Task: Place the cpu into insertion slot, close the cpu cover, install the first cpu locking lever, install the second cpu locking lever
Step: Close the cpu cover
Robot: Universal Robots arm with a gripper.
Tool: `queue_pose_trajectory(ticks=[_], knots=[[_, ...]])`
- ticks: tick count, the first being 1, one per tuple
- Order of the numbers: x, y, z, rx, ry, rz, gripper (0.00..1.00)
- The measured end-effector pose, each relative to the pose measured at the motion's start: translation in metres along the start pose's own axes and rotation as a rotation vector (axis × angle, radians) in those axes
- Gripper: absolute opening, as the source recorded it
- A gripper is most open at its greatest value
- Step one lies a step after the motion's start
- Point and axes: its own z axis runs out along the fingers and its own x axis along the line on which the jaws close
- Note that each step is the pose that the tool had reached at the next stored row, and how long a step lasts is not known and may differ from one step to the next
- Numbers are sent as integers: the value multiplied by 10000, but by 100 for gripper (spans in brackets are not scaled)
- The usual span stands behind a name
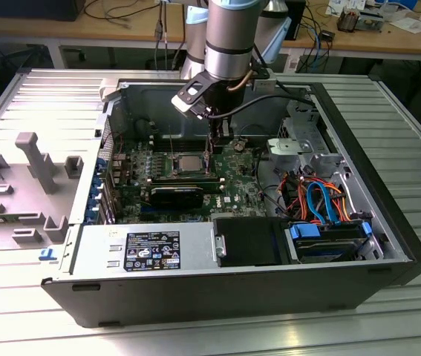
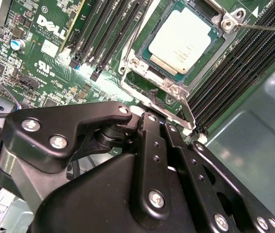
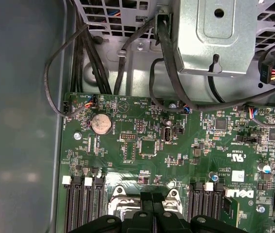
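Silver-grey metal catches the eye right away in the second wrist view: the cpu [image 2: 183,39] lies flat in its socket, its top bare, the cpu cover [image 2: 147,73] still open, standing up at the socket's edge by the gripper. A thin wire lever [image 2: 263,27] runs off one corner of the socket, and long black memory slots [image 2: 108,29] flank it on both sides. The black gripper [image 2: 159,121] sits just beside the socket's near edge, low over the green board. Over to the first wrist view, and here we get the far part of the board: a coin battery [image 3: 101,124], black cables [image 3: 164,63] looping up to a bare metal drive cage [image 3: 215,34], and the gripper [image 3: 153,211] with its fingers drawn together, just a thin seam between them. Whether anything is pinched in there, I can't tell. The exterior view gives the wide shot: the open computer case [image 1: 195,289] lies on its side on a ribbed metal table [image 1: 410,133], with a grey moulded tray [image 1: 24,178] at the exterior view's left and blue and orange cables [image 1: 321,200] toward the exterior view's right. The arm [image 1: 229,37] drops straight down into the case, wrist vertical, gripper [image 1: 214,152] pointing down at the edge of the insertion slot [image 1: 164,167] on the exterior view's right side, the cpu [image 1: 188,161] just beside it.
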Motion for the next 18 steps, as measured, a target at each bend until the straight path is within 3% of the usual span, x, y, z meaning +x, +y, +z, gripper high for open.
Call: queue_pose_trajectory(ticks=[18], knots=[[2, -59, 4, -1, 1, 0, 11]])
